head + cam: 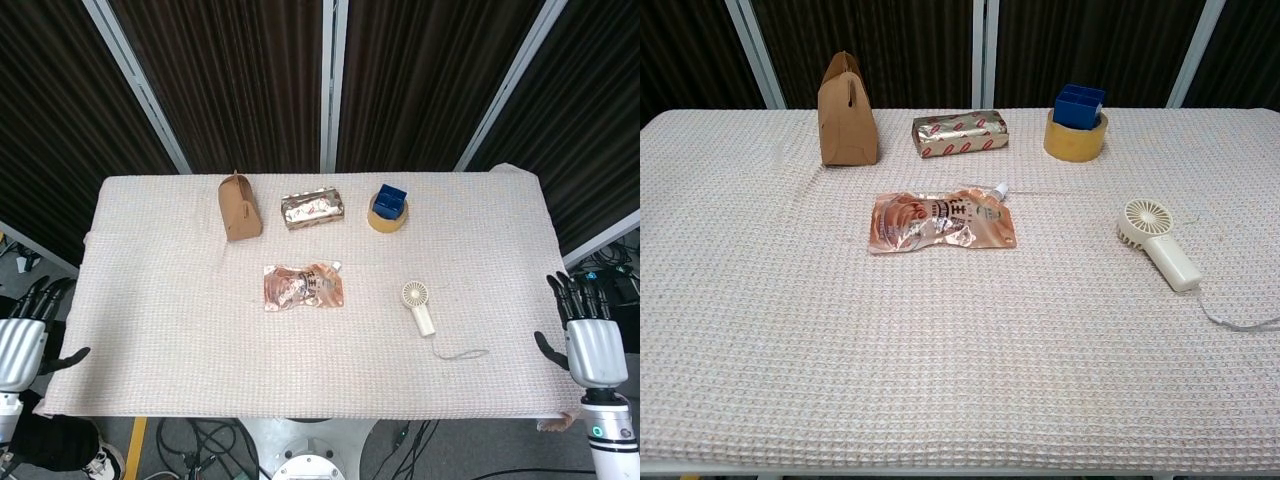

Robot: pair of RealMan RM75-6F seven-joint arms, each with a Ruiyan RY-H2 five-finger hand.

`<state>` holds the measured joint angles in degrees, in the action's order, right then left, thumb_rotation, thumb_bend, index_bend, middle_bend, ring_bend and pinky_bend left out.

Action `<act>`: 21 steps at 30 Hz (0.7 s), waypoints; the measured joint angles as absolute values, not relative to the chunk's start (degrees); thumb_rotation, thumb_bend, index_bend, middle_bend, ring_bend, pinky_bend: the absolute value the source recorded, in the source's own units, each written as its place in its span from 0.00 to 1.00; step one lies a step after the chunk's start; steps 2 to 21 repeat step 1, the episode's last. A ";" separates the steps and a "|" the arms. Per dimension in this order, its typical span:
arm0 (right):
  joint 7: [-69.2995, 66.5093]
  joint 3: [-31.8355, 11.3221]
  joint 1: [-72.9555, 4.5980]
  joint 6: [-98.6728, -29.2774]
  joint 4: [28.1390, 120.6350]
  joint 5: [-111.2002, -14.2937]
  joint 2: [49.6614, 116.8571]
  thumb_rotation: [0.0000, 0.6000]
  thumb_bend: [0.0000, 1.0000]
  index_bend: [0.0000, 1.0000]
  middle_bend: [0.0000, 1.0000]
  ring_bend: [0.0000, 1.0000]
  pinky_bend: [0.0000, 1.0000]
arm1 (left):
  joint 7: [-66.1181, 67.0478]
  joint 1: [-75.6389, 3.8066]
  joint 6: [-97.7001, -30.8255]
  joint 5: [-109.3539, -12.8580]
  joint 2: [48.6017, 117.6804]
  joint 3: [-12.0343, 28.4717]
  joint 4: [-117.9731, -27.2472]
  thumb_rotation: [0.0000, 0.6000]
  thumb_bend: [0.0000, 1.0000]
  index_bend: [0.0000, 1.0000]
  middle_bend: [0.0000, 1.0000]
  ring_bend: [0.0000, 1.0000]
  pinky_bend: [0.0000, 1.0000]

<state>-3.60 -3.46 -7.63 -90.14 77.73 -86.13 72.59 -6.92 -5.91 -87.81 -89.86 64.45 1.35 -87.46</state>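
Lying flat, the cream handheld fan [418,305] trails its cord; both hands' fingers seem spread, empty.

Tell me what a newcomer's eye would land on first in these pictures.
The shiny copper-coloured pouch lies flat near the middle of the table, the brightest thing there. To its right lies a small cream hand fan with a thin cord trailing toward the table's right edge. Along the far edge stand a brown paper box, a foil-wrapped packet and a tape roll with a blue box set in it.
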 measured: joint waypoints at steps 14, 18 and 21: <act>-5.69 -3.51 -7.37 -90.62 77.18 -86.26 72.50 1.00 0.00 0.00 0.00 0.00 0.00 | -6.86 -5.88 -87.87 -89.89 64.55 1.34 -87.43 1.00 0.00 0.08 0.10 0.01 0.20; -5.69 -3.51 -7.37 -90.62 77.18 -86.26 72.50 1.00 0.00 0.00 0.00 0.00 0.00 | -6.86 -5.88 -87.87 -89.89 64.55 1.34 -87.43 1.00 0.00 0.08 0.10 0.01 0.20; -5.69 -3.51 -7.37 -90.62 77.18 -86.26 72.50 1.00 0.00 0.00 0.00 0.00 0.00 | -6.86 -5.88 -87.87 -89.89 64.55 1.34 -87.43 1.00 0.00 0.08 0.10 0.01 0.20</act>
